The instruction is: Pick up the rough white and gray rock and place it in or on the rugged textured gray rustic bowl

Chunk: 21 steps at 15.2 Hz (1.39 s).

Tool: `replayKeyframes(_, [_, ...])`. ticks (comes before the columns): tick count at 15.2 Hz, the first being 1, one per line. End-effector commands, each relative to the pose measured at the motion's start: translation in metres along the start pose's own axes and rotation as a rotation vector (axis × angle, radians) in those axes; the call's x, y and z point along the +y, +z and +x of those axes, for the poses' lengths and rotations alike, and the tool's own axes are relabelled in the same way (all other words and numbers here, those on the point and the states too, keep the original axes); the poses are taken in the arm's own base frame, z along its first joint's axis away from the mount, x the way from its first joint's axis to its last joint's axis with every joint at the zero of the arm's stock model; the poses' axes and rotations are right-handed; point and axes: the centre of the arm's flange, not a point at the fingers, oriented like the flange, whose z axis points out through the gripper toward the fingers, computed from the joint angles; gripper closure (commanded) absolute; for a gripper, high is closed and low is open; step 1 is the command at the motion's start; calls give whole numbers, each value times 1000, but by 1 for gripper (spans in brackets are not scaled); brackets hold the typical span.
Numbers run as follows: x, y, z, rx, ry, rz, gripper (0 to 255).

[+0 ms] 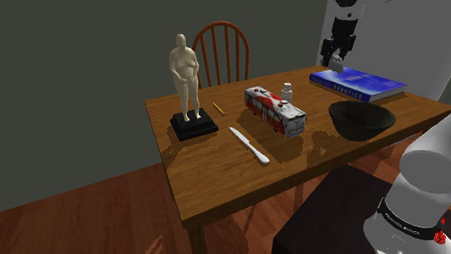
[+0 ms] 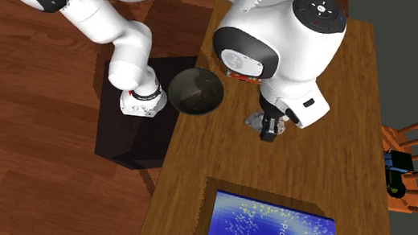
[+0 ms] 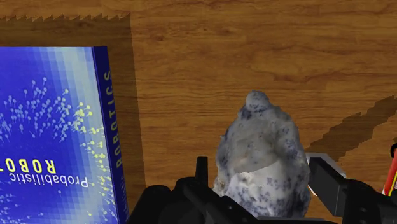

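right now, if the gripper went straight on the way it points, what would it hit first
The gripper points down, clasping the speckled rock. Straight on, the rock would probably meet the wooden table first, just beside the blue robotics book; the height above it is unclear.

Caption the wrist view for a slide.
Gripper clasping the speckled white-and-grey rock above the wooden table, beside a blue robotics book.
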Motion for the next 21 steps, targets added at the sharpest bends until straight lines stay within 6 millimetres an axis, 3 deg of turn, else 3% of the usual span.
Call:
replayKeyframes(1, [-9, -5, -21, 0, 0, -1, 255])
replayKeyframes(17, [-101, -38, -215, 0, 0, -1, 255])
replayKeyframes(21, [-101, -17, -217, 0, 0, -1, 255])
